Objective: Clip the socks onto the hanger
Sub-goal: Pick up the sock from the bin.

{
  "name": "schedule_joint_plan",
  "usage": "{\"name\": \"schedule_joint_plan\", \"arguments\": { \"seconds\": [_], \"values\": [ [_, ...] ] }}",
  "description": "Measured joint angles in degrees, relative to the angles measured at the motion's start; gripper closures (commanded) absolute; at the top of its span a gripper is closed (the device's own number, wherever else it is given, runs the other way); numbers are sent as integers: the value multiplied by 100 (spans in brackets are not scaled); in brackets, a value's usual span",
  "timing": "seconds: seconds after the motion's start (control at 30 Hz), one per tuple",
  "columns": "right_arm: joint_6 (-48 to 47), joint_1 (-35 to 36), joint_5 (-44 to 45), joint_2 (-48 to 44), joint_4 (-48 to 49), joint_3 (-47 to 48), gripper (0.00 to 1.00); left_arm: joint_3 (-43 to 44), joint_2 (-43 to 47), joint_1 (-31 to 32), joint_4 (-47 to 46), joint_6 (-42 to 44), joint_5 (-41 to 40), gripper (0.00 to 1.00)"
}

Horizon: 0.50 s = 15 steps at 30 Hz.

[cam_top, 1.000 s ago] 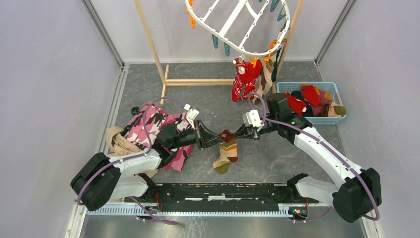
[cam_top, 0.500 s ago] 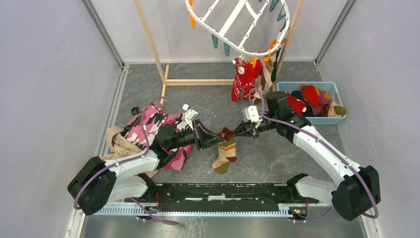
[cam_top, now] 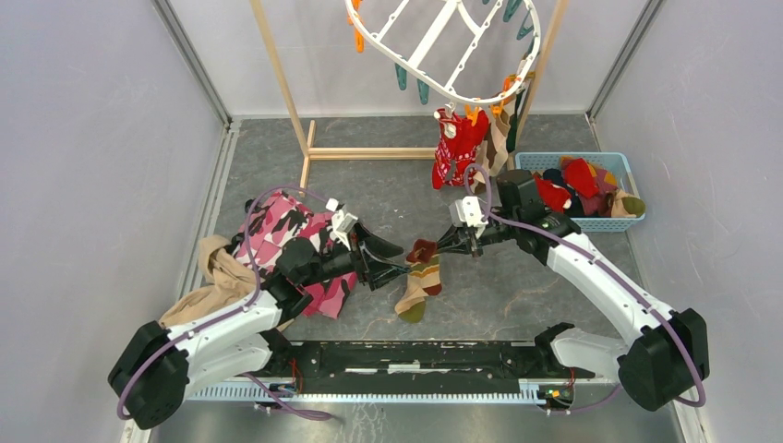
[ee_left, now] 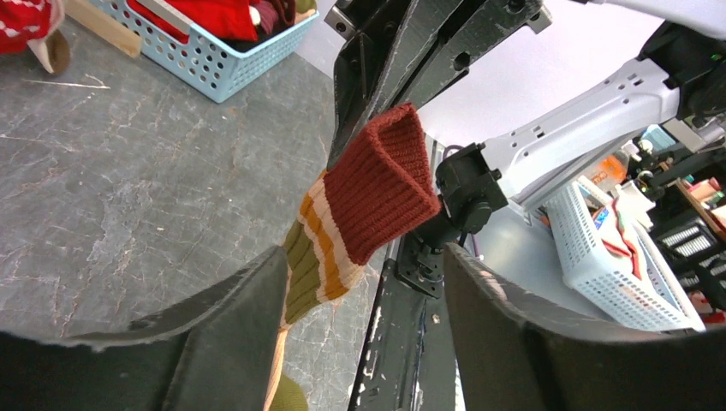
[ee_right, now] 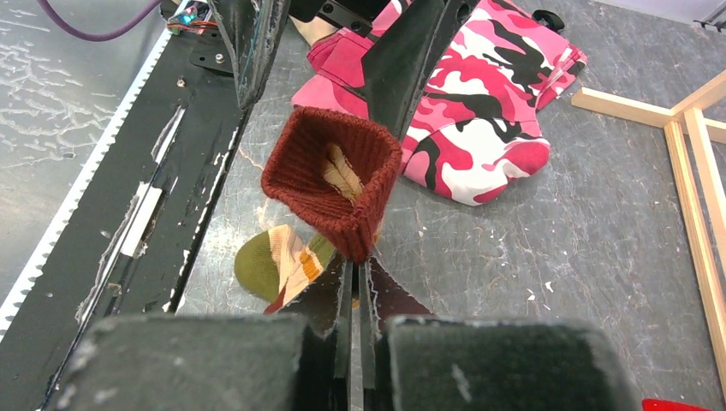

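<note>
A striped sock (cam_top: 420,275) with a maroon cuff (ee_right: 330,175), tan and olive bands hangs above the floor between my two arms. My right gripper (cam_top: 443,245) is shut on the cuff's edge, and its jaws (ee_right: 355,270) pinch the maroon rib. My left gripper (cam_top: 391,261) stands open just left of the sock. In the left wrist view the cuff (ee_left: 377,184) hangs beyond the spread fingers (ee_left: 231,325), with the sock's striped leg showing between them. The white hanger (cam_top: 462,98) hangs at the top, with a red patterned sock (cam_top: 457,148) and others clipped to its near rim.
A blue basket (cam_top: 572,224) with several socks stands at the right, behind my right arm. A pink camouflage cloth (cam_top: 282,231) and a tan cloth (cam_top: 220,266) lie under my left arm. The wooden rack's foot (cam_top: 369,153) crosses the floor at the back.
My left gripper has opened and let go of the sock's cuff. My right gripper stays shut on the cuff.
</note>
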<state>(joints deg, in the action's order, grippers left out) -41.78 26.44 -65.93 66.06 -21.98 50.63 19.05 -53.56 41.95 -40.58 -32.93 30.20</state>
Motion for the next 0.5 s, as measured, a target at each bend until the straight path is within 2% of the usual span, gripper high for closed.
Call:
{"name": "schedule_joint_plan", "arguments": {
  "seconds": [0.1,0.3,0.5],
  "values": [
    [-138,-42,0,0,-179,94,100,-4,186,0,221,190,-48,16],
    [-625,-271,122,0,-763,455,100,63,562,0,767,586,-334,1],
    [-787,-485,492,-48,-1003,837,100,835,494,-153,1078,669,-857,0]
  ]
}}
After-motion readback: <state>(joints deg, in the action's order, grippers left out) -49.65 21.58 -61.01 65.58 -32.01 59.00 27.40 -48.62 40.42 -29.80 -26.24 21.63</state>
